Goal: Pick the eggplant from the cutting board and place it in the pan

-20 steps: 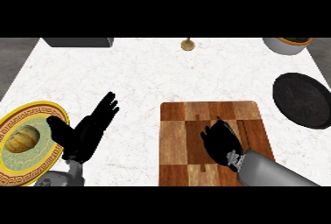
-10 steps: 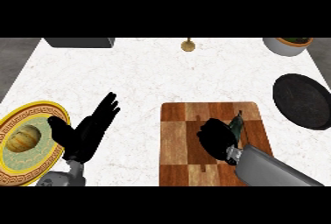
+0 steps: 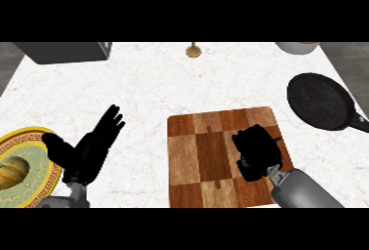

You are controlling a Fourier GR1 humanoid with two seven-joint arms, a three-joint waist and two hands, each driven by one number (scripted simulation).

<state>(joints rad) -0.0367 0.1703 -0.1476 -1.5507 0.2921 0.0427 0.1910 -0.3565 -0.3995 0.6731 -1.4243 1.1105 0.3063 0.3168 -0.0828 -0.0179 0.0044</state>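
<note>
The view has shifted; right robot hand (image 3: 256,151) curls over the cutting board (image 3: 198,156).

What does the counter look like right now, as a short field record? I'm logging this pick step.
right robot hand: curled over the cutting board
eggplant: hidden, probably under that hand
pan: right of board, nothing in it
left robot hand: open, resting beside plate
plate: yellow rim, left edge, holds a brown food item

White marbled counter (image 3: 166,88) with cutting board (image 3: 205,161), pan (image 3: 320,100), plate (image 3: 32,183), perhaps a grey box (image 3: 65,51).
</note>
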